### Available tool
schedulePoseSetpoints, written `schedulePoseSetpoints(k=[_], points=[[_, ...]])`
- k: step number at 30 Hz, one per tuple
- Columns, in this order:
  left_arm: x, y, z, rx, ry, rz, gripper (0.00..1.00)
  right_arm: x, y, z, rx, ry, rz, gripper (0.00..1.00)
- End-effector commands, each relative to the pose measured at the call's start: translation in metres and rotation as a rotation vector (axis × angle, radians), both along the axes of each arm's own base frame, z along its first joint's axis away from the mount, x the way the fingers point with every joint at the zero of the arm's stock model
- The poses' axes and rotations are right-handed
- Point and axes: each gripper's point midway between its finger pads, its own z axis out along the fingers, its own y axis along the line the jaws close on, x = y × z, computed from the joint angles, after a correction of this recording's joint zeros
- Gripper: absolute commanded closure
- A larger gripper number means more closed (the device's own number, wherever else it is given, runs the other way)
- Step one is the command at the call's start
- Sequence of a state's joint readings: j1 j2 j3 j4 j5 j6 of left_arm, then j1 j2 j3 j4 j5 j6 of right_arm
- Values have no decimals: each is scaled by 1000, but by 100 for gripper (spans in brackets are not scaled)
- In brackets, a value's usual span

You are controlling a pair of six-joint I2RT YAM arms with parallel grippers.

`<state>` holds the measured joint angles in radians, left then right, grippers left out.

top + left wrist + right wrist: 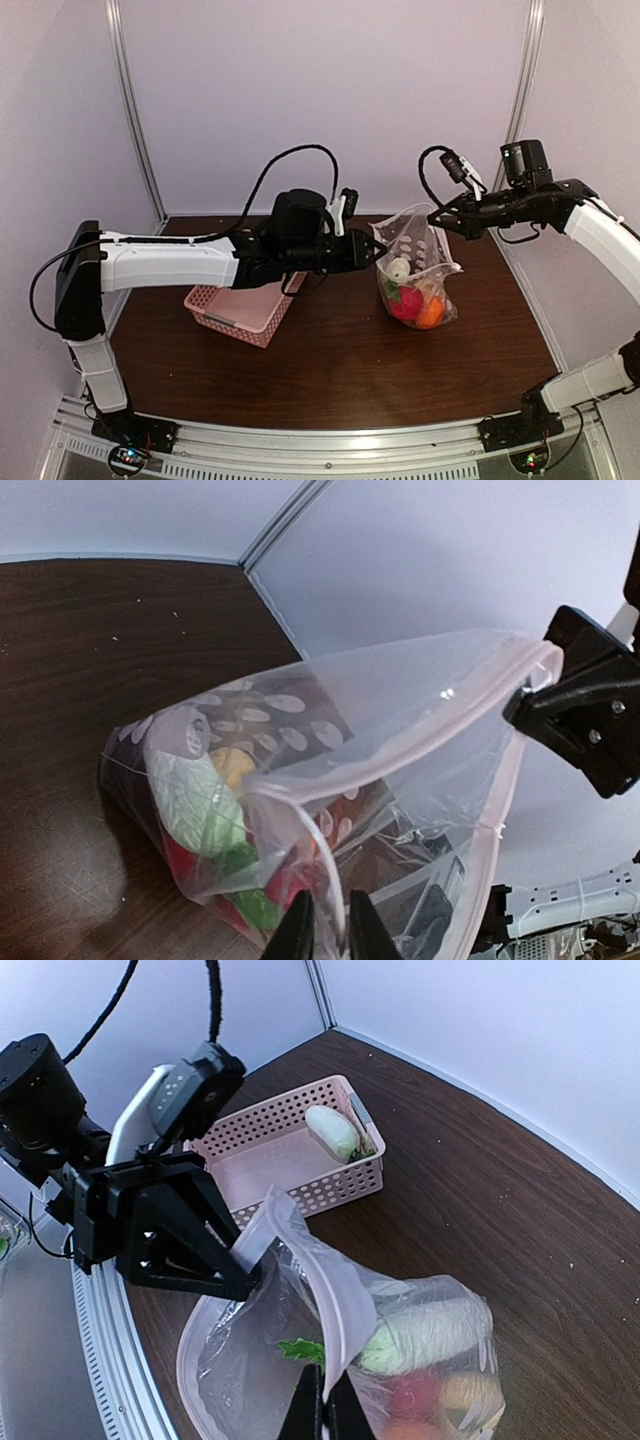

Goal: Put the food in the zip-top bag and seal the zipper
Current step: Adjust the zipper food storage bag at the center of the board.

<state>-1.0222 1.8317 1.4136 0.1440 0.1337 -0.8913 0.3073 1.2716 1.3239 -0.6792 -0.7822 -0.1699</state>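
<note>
Bag [415, 265] held up just right of basket [240, 310]; left gripper [372, 250] and right gripper [437, 222] each pinch its rim.
One radish [333, 1130] lies in basket; probably best to keep mouth taut and level.

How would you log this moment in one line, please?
left gripper: pinching bag | right gripper: pinching bag | bag: mouth open, food inside | one radish: in basket | zipper: unsealed
</note>
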Motion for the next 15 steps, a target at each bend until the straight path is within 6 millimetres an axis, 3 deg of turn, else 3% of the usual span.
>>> schedulePoseSetpoints(k=[1, 4, 6, 8, 10, 11, 13, 15], points=[[19, -7, -13, 36, 10, -8, 93, 6, -4, -2, -30, -27, -43, 100], [31, -18, 0, 22, -44, 0, 100, 28, -16, -7, -99, -22, -143, 100], [46, -32, 25, -14, -122, 20, 100, 62, -45, -11, -272, -43, -314, 100], [51, -49, 60, -71, -195, -10, 100, 90, -83, 8, -433, -93, -503, 100], [64, -53, 74, -59, -286, 48, 100, 95, -95, 42, -451, -160, -555, 100], [75, -52, 63, -29, -277, 95, 100, 94, -96, 54, -434, -192, -565, 100], [89, -54, 35, -23, -187, 78, 100, 87, -92, 56, -397, -209, -550, 100], [90, -59, 12, -14, -123, 26, 100, 80, -85, 38, -387, -177, -504, 100]])
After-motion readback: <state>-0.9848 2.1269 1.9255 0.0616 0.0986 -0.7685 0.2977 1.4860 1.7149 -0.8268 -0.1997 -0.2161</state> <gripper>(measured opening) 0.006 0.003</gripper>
